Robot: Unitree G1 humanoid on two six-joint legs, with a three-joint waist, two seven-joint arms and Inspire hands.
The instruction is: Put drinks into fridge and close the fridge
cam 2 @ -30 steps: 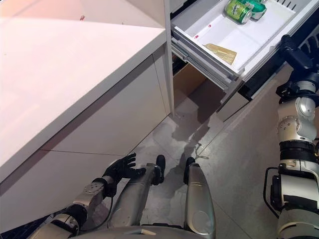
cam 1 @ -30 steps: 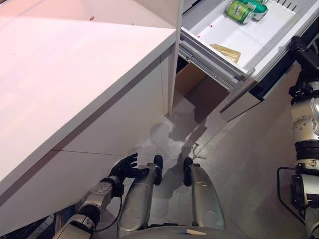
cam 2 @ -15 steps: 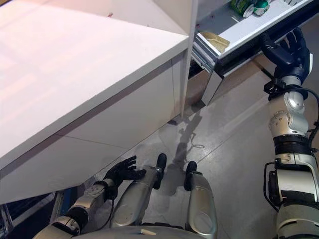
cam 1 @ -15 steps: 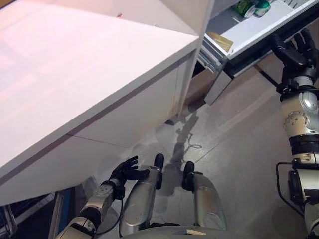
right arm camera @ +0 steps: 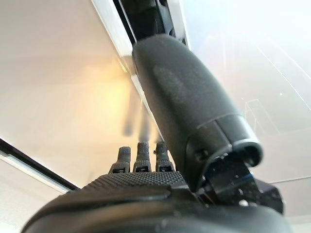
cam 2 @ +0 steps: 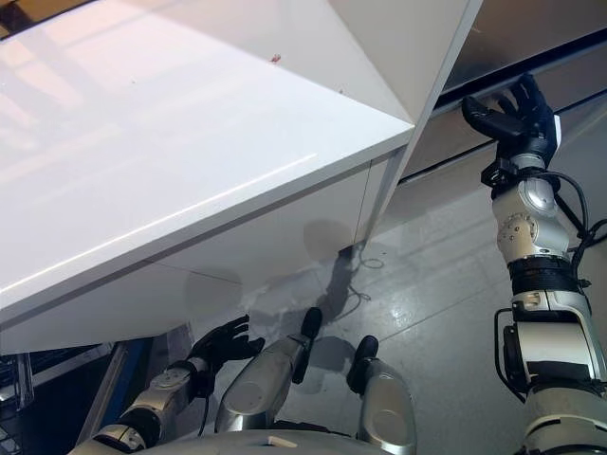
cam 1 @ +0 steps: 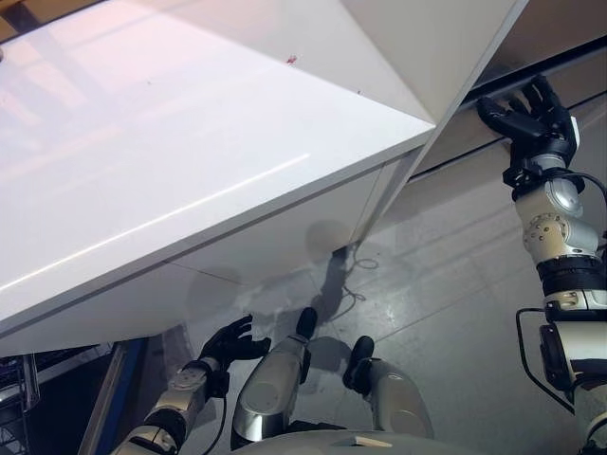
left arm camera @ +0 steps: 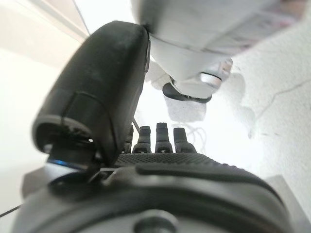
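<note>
A pale grey tiled floor [cam 1: 455,284] filled the lower part of the head camera views. Above it, a broad, glossy white countertop [cam 1: 171,161] stretched across the upper left, with plain white cabinet fronts [cam 1: 275,251] below it. A tiny red speck [cam 1: 291,60] lay on the counter near its far edge. A tall white side panel [cam 2: 417,57] rose at the counter's right end.

Beyond that panel, at the upper right, sat the grey metallic fridge drawer front [cam 2: 531,38], with a dark horizontal seam running along it. The drawer looked pushed in, flush with the surface around it. No drink cans could be seen anywhere, so the views did not show where they were.

The robot's right hand [cam 2: 512,109] was raised to the drawer front, fingers straight and spread, with the fingertips at or on the dark seam. In the right wrist view the fingers [right arm camera: 141,158] pointed straight out toward the pale panel, and nothing was held.

The left hand [cam 1: 232,341] hung low near the floor, just in front of the white cabinet base. Its fingers were loosely spread and empty. The left wrist view showed the fingers [left arm camera: 160,136] extended side by side.

A blue upright edge [cam 1: 109,398] showed at the lower left, beside the cabinet.
</note>
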